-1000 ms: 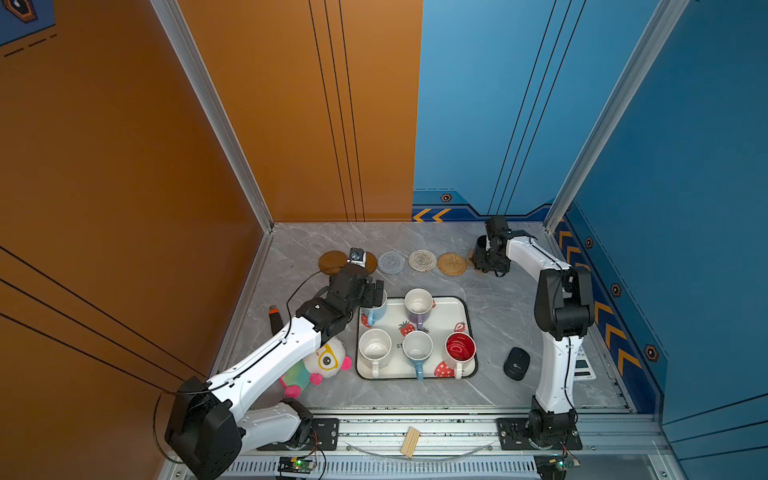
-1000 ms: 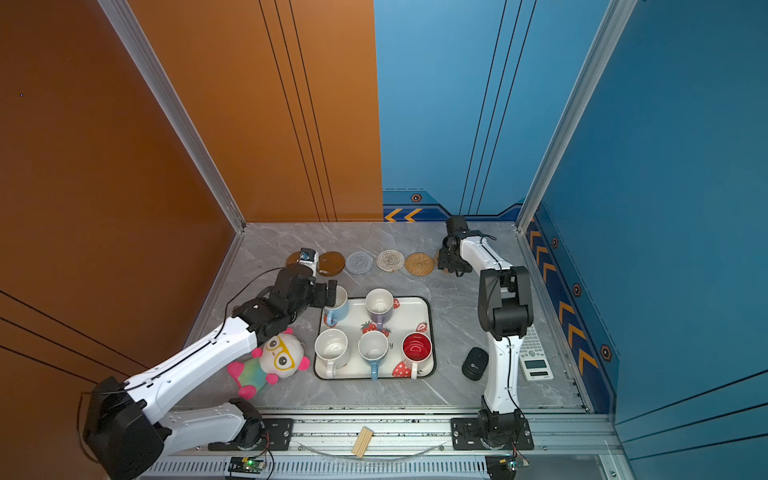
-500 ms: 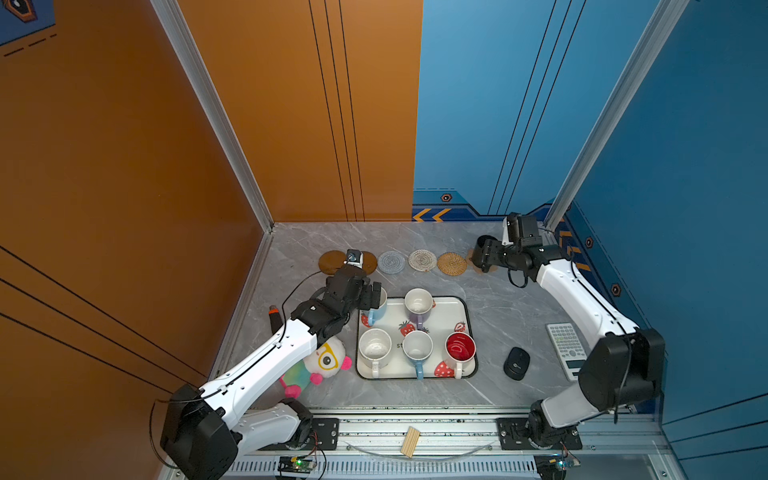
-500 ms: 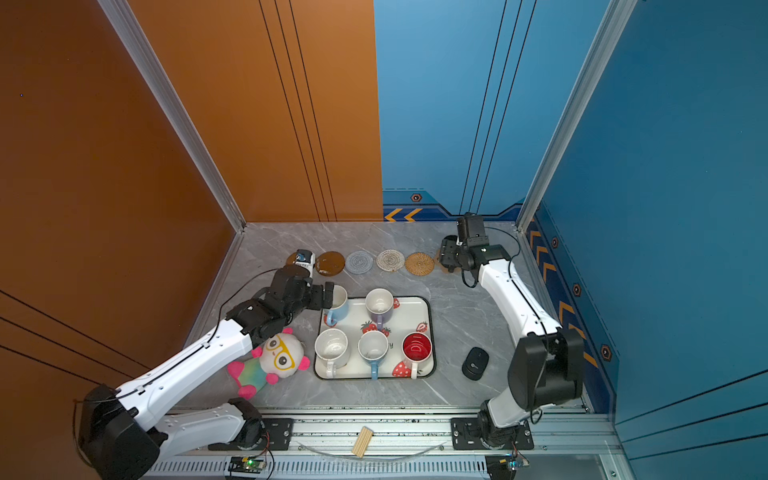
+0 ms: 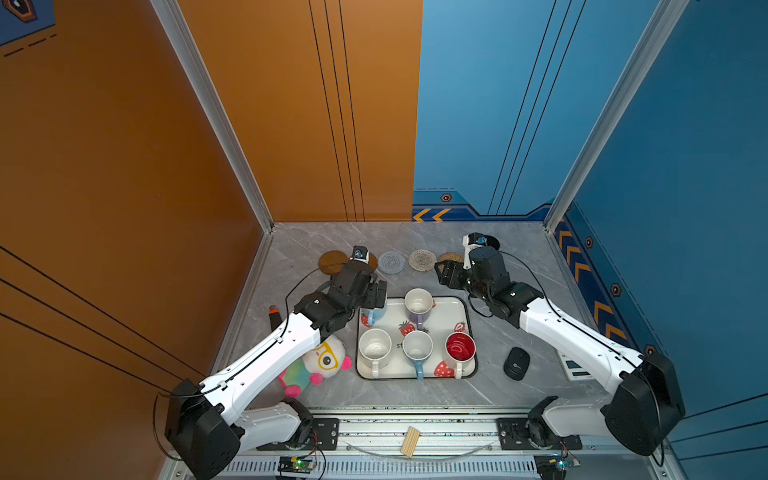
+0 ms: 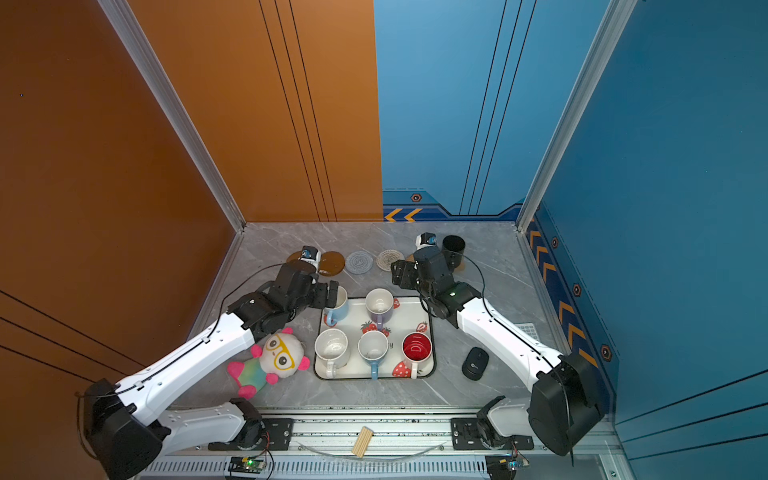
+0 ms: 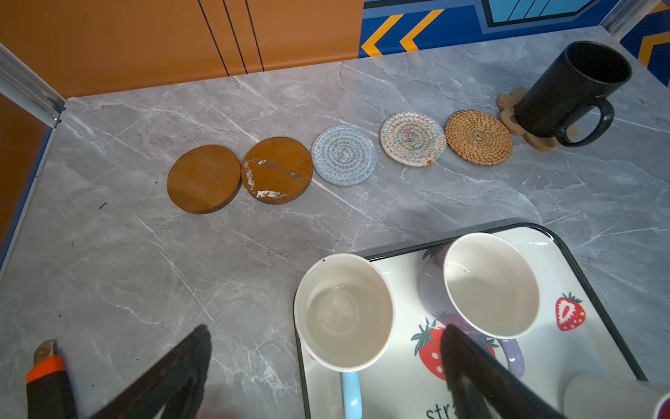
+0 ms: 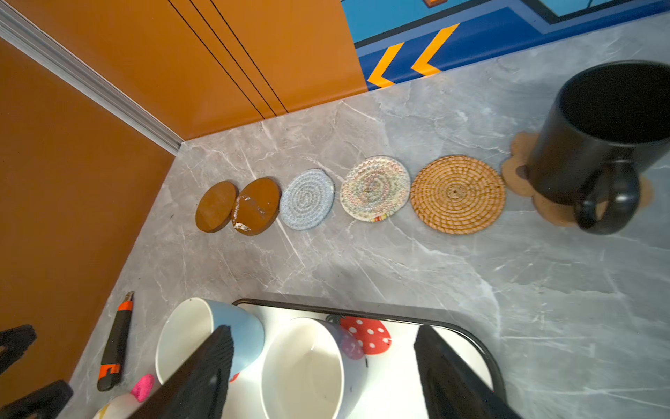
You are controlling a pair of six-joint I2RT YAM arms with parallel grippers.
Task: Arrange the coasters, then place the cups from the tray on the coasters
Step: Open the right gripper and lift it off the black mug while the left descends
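Along the back lie the coasters: two brown discs [image 7: 204, 179] [image 7: 277, 169], grey woven [image 7: 343, 155], cream woven [image 7: 412, 139], tan rattan [image 7: 478, 136] and a paw shape [image 7: 507, 105] carrying the black mug [image 7: 569, 90]. On the strawberry tray [image 5: 451, 316] stand a light blue mug [image 7: 342, 312], a lavender one [image 8: 308, 366], a speckled one [image 5: 375, 348], another light blue [image 5: 417, 347] and a red-lined white one [image 5: 460, 347]. My left gripper [image 5: 376, 293] [image 7: 326, 362] hangs open over the back-left blue mug. My right gripper [image 6: 397, 272] [image 8: 326, 373] is open above the tray's back edge, holding nothing.
A plush toy [image 5: 320, 365] and a box cutter [image 5: 274, 316] lie left of the tray under my left arm. A black mouse [image 5: 516, 363] and a calculator [image 5: 575, 368] sit to the tray's right. A wooden block [image 5: 410, 441] rests on the front rail.
My right gripper has come away from the black mug at the back right and moved left and forward to the tray's back edge, its elbow swinging out right. The left gripper has barely moved.
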